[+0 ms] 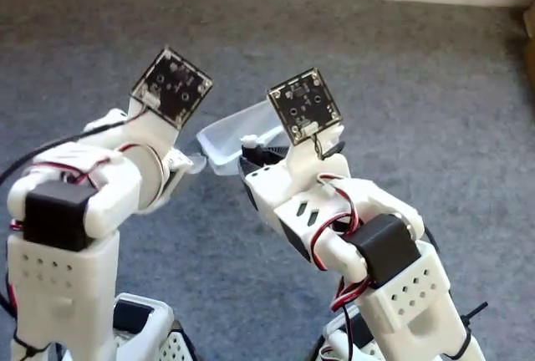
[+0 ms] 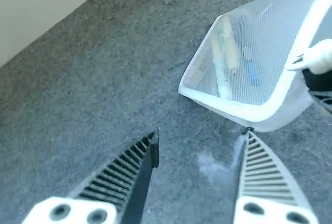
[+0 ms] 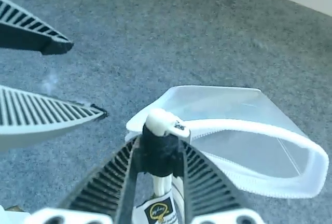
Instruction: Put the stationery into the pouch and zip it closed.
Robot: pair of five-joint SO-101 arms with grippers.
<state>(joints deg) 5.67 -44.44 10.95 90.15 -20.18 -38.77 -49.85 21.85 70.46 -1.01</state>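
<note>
A: How far along is it?
B: The right tool pinches the end of the pouch's rim. The left tool gapes empty just beside the pouch, out over the carpet. The pens lie inside. Its mouth is wide open, so zipping remains.

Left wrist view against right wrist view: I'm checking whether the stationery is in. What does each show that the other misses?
Left wrist: stationery lying inside the pouch. Right wrist: close up, the right gripper shut on the end of the pouch's rim, with the pouch mouth gaping. Both: the pouch, the open left gripper and the grey surface.
</note>
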